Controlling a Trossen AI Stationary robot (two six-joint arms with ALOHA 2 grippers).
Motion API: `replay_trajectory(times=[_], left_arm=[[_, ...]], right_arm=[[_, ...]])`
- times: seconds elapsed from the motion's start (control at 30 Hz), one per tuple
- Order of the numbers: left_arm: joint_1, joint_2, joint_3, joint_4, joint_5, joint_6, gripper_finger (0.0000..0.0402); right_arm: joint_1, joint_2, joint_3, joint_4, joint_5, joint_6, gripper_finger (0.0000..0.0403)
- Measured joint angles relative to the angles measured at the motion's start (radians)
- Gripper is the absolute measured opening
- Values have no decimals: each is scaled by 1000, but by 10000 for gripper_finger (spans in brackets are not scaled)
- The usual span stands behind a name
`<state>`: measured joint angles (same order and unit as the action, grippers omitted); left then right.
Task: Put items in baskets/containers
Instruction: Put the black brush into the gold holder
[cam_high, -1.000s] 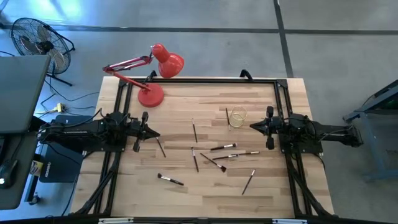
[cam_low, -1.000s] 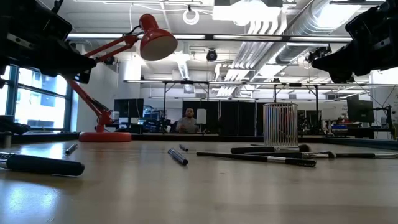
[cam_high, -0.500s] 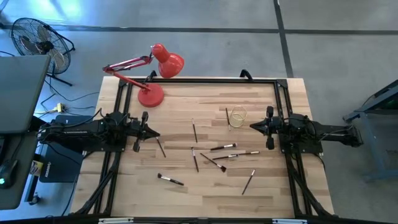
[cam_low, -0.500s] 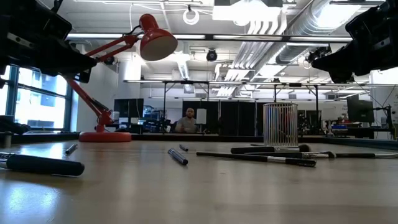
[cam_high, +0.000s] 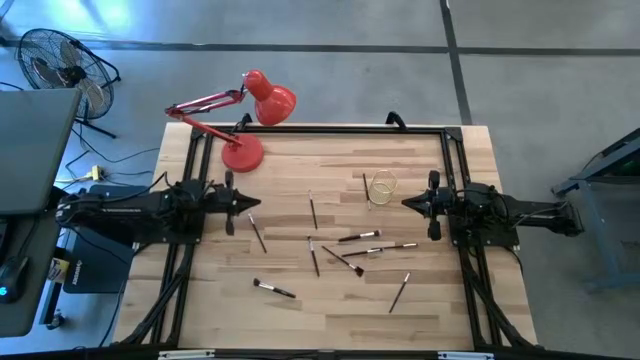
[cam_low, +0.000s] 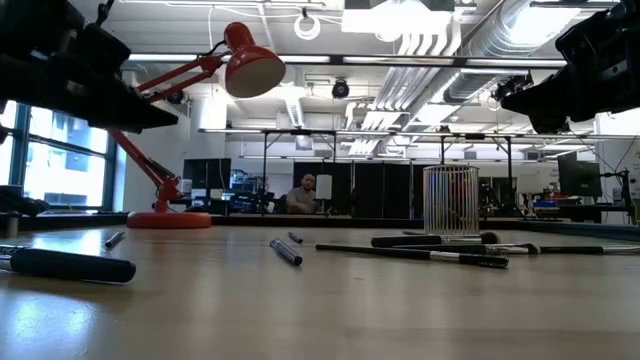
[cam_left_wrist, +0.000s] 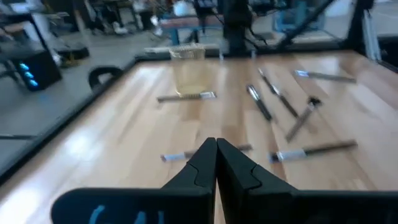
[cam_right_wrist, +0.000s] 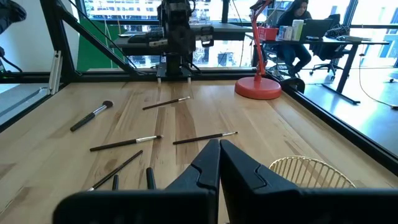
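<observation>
**Both grippers clenched and empty, brushes loose around the cup**

Taking the wire cup (cam_high: 381, 187) as landmark: in the low view both arms are cut off at the frame edges, but both grippers' tips show there. The wrist views also show them. The right gripper (cam_right_wrist: 219, 148), just beside the cup, is clenched on nothing. The left gripper (cam_left_wrist: 216, 147), well across the tabletop (cam_high: 330, 305) from the cup, is likewise clenched and empty. Makeup brushes (cam_high: 359, 237) lie scattered near the cup, one apparently touching its side. The red desk lamp (cam_high: 243, 152) stands farther off. The low view shows a person (cam_low: 303, 195) seated in the room beyond the cup.
</observation>
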<state>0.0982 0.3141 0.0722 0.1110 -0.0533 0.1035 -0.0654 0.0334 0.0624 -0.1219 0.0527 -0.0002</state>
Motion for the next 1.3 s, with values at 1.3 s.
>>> replay_trajectory(times=[1.3], left_arm=[[-52,1340,1052,-537,146,381,92]], right_arm=[[0,0,-2,14,0,0,5]])
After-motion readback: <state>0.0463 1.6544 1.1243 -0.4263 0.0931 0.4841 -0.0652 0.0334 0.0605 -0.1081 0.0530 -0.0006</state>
